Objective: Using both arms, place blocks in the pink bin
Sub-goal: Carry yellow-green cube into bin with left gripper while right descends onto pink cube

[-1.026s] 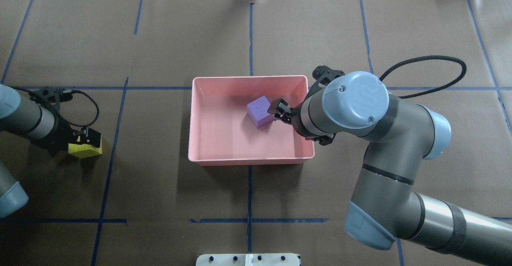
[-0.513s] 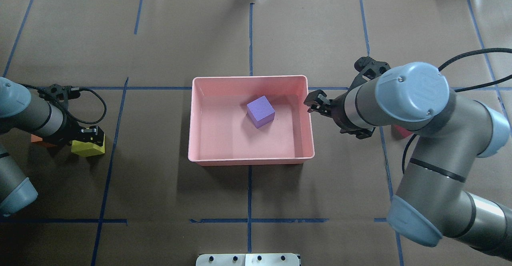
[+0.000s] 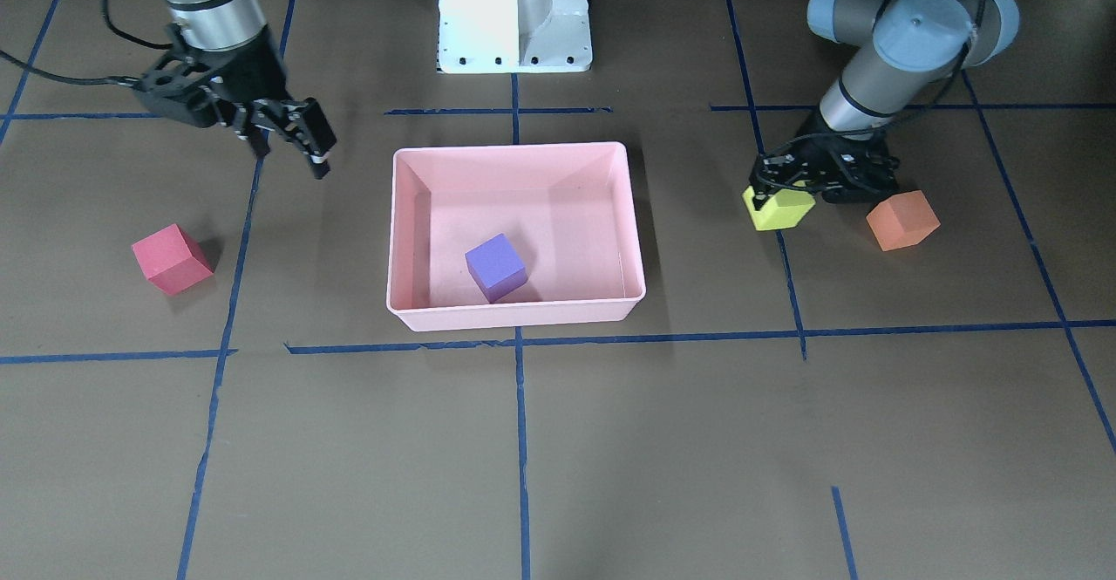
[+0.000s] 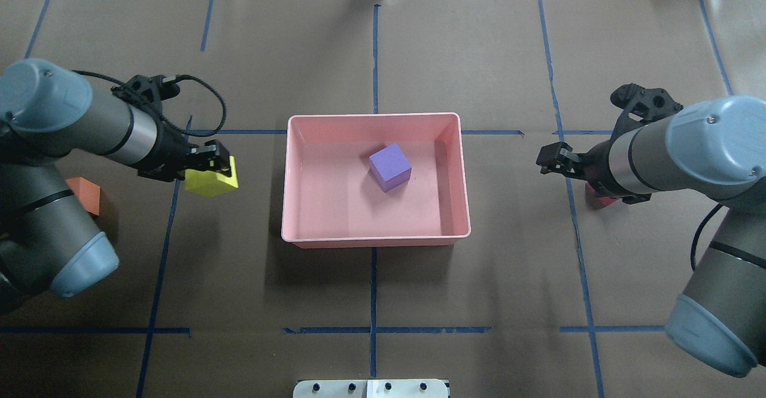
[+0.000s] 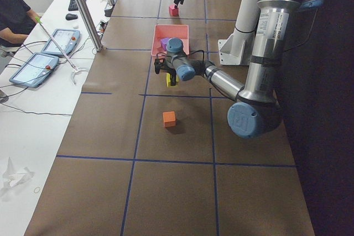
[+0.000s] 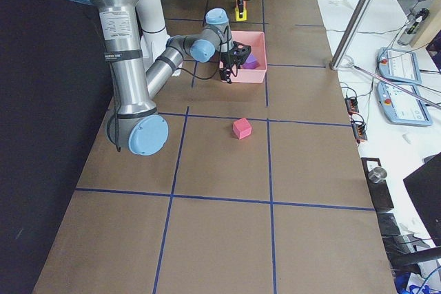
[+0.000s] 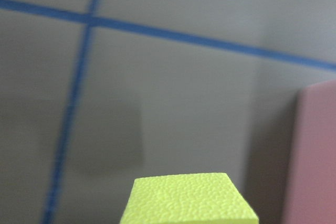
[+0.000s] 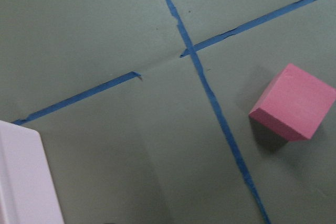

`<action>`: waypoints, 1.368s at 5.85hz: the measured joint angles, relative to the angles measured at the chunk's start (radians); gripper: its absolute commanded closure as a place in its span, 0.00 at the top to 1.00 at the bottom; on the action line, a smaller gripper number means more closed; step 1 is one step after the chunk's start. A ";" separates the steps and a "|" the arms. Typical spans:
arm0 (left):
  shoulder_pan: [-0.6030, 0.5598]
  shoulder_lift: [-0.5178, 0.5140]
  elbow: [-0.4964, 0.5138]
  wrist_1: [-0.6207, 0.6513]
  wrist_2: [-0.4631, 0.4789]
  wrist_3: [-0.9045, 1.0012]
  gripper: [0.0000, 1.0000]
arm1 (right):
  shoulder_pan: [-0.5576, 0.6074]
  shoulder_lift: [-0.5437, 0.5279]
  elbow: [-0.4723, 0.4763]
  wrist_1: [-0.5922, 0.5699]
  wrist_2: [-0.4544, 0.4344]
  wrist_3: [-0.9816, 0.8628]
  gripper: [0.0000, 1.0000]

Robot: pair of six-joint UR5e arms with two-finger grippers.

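Yellow-green block (image 4: 210, 183) nearer bin (image 4: 285, 182); R arm (image 4: 635, 157) back.

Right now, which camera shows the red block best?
The right wrist-mounted view: the red block is large, whole and unobstructed. Front-facing and exterior right show it whole but small, exterior left tiny and far; overhead the right arm hides most of it.

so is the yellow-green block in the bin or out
Out. The left hand holds the yellow-green block outside the pink bin, short of its wall; only the purple block lies inside.
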 measured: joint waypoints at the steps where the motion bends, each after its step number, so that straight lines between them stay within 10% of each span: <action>1: 0.038 -0.138 0.019 0.078 0.004 -0.071 0.08 | 0.015 -0.060 0.013 0.003 0.000 -0.064 1.00; 3: 0.093 -0.267 0.112 0.117 0.022 -0.113 0.24 | 0.044 -0.130 0.011 0.004 -0.001 -0.166 1.00; 5: 0.148 -0.286 0.189 0.112 0.116 -0.110 0.76 | 0.052 -0.152 -0.066 0.075 0.007 -0.238 1.00; 8: 0.163 -0.285 0.190 0.115 0.145 -0.110 0.94 | 0.074 -0.134 -0.190 0.204 0.052 -0.493 1.00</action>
